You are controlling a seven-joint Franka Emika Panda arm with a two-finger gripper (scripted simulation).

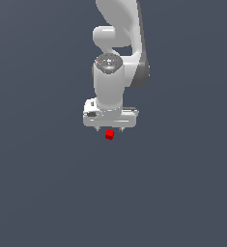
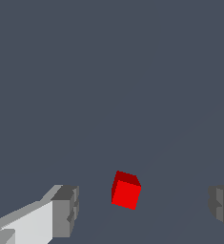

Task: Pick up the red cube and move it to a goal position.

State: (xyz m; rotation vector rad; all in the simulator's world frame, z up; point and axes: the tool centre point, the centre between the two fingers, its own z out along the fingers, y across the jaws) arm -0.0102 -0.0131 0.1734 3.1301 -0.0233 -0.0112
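the red cube (image 2: 126, 191) looks like smooth, plain plastic, matt and evenly coloured, its faces differing only in shade. the arm (image 1: 116, 58) has a smooth white shell with a soft sheen, like moulded plastic, and a greyer, metallic-looking cap on one joint. the gripper (image 2: 143, 205) has dull grey, matt fingertips (image 2: 66, 210). the dark grey ground (image 1: 37, 193) is flat and matt.

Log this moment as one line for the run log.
phase: pre-grasp | gripper: open | cube: between the fingers, untouched | arm: above cube | lifted: cannot tell
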